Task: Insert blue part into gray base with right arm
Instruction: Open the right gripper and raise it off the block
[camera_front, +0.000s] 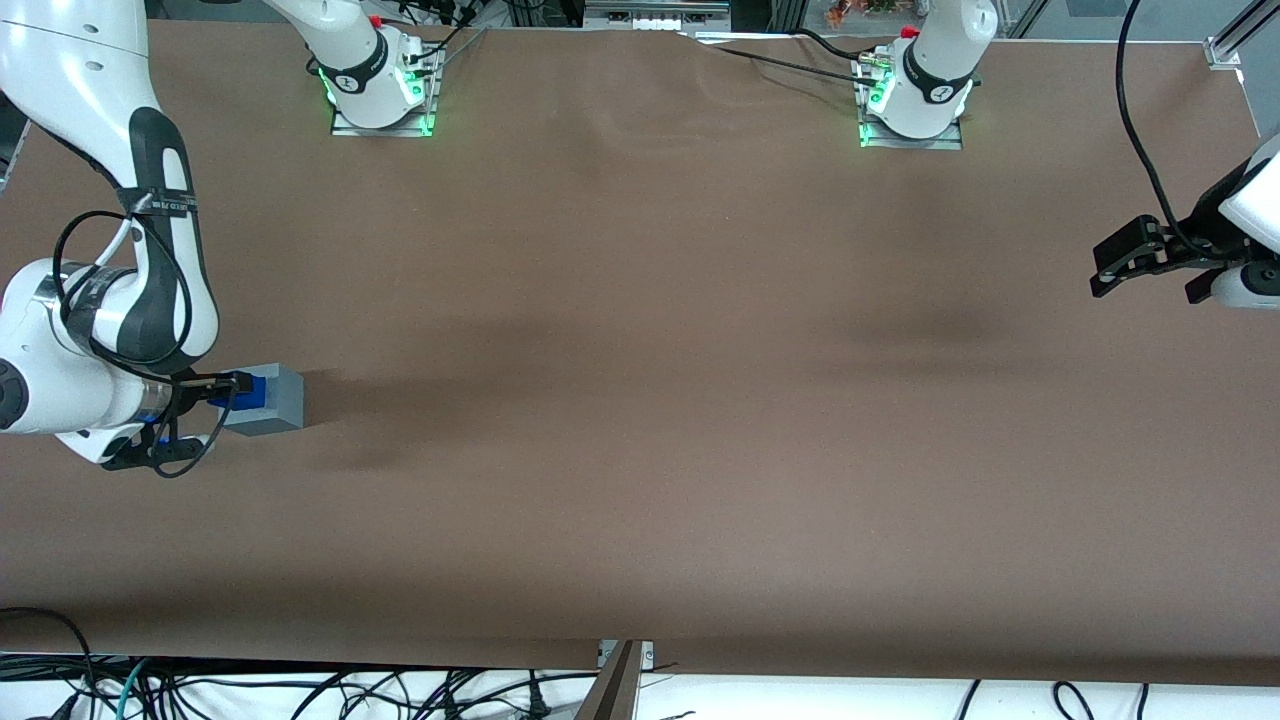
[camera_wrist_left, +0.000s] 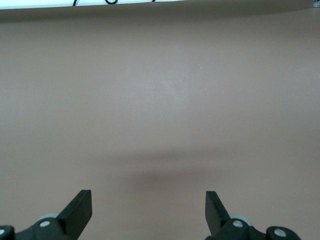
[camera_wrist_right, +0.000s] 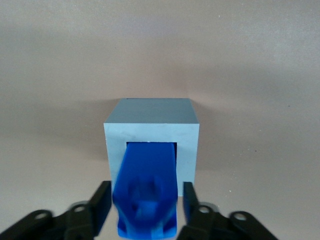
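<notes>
The gray base (camera_wrist_right: 151, 116) lies on the brown table with its square recess facing up toward my right gripper (camera_wrist_right: 146, 194). The blue part (camera_wrist_right: 148, 175) sticks out of that recess, one end inside and its knobbed end between my fingers (camera_wrist_right: 102, 197). A narrow gap shows on each side of the blue part, so the gripper is open around it. In the front view the gripper (camera_front: 228, 391) sits low at the working arm's end of the table, level with the blue part (camera_front: 262, 392) and above the gray base (camera_front: 283, 400).
Two arm bases (camera_front: 378, 85) (camera_front: 915, 95) with green lights stand at the table edge farthest from the front camera. The parked arm's black gripper (camera_front: 1135, 258) hangs at its end. Cables (camera_front: 300, 690) lie below the near edge.
</notes>
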